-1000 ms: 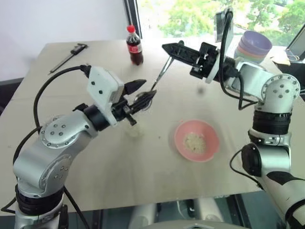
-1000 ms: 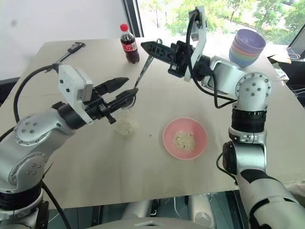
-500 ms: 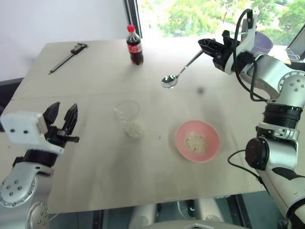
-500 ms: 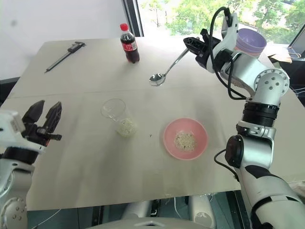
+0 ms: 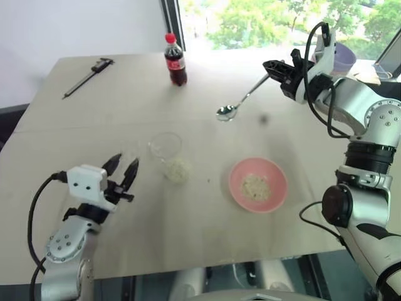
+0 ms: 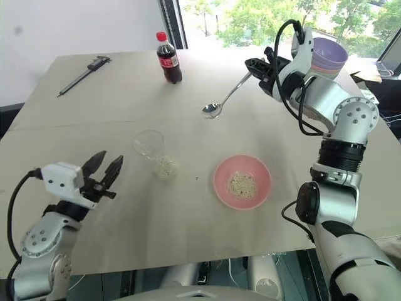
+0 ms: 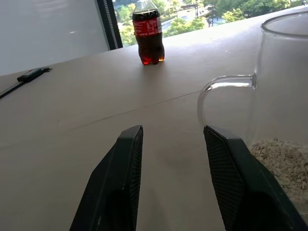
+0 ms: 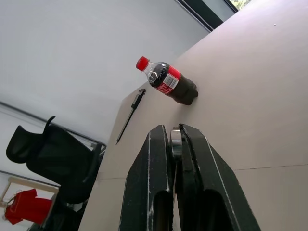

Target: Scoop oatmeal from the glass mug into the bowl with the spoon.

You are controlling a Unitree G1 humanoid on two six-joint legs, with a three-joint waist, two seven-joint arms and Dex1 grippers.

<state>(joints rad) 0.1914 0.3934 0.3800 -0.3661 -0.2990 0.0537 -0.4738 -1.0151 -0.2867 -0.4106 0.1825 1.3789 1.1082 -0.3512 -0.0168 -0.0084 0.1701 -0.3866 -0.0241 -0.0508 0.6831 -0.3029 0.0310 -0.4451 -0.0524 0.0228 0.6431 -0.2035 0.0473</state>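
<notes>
One glass mug (image 6: 150, 145), one pink bowl (image 6: 242, 182), one spoon (image 6: 223, 100), one cola bottle (image 6: 168, 59), one caliper (image 6: 82, 69).

Glass mug (image 5: 166, 149) stands left of bowl (image 5: 258, 185), bottle (image 5: 175, 60) behind.

Pink bowl (image 5: 257, 185); beige oatmeal (image 5: 255, 187)

Silver-grey jointed arms, white wrist housings, black cables, seemingly rubbery black fingers (image 7: 120, 192).
</notes>
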